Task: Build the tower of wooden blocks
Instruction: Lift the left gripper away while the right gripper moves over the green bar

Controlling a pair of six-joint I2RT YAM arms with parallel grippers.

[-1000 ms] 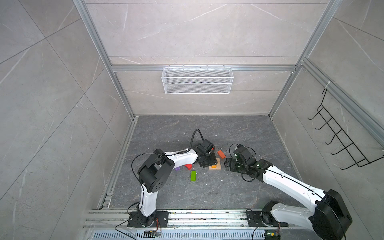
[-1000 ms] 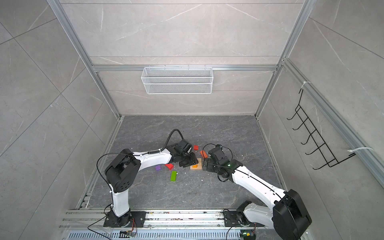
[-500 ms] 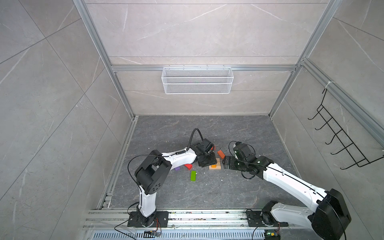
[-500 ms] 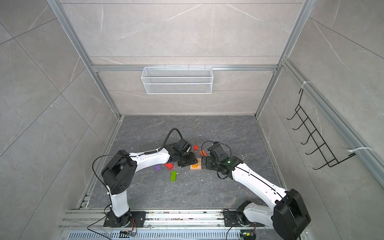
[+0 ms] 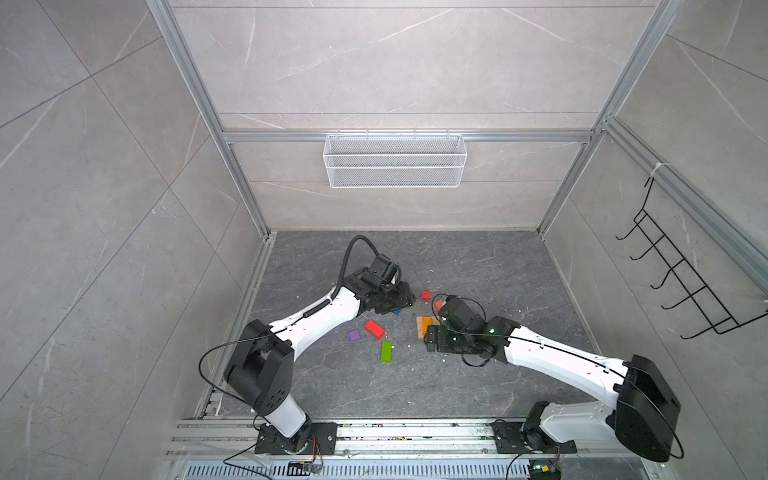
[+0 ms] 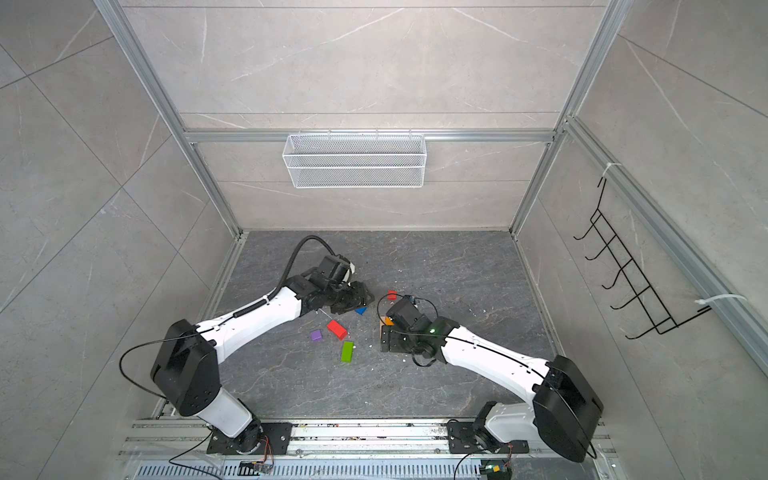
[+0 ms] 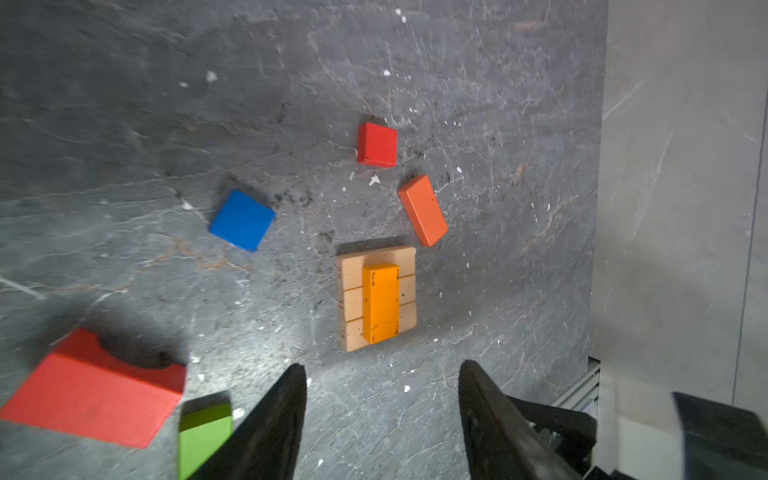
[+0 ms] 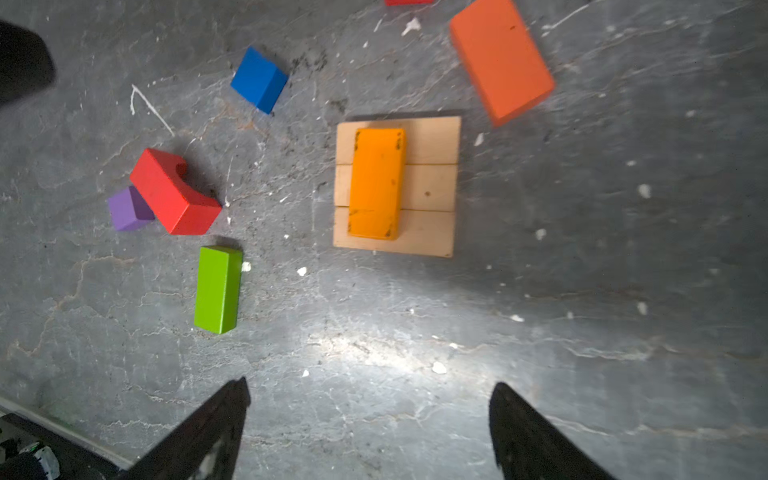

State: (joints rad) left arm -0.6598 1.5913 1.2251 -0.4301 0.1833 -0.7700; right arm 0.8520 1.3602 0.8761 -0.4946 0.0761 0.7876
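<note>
Tower (image 8: 432, 187) is sitting at two layers: tan bars (image 8: 428, 232) flat on the desk (image 8: 582, 332), with a yellow-orange block (image 8: 376, 183) lying across them. Left jaws are hanging partly open and right jaws wide, both gripping nothing. Green bar (image 8: 218, 289), red arch block (image 8: 174, 193), purple cube (image 8: 129, 210) and blue cube (image 8: 259, 79) are lying loose beside it.

pale grey stone-look tile walls (image 5: 395, 62) close the cell on 3 sides, framed by aluminium posts (image 5: 210, 124). a white wire mesh basket (image 5: 395, 162) hangs on the back wall; a black wire hook rack (image 5: 688, 286) hangs on the right-hand wall. the table (image 5: 478, 257) is dark grey, veined and flecked with white chips. a metal rail (image 5: 415, 432) runs along its near edge. in both wrist views a bright glare patch (image 8: 365, 349) lies on the surface.
</note>
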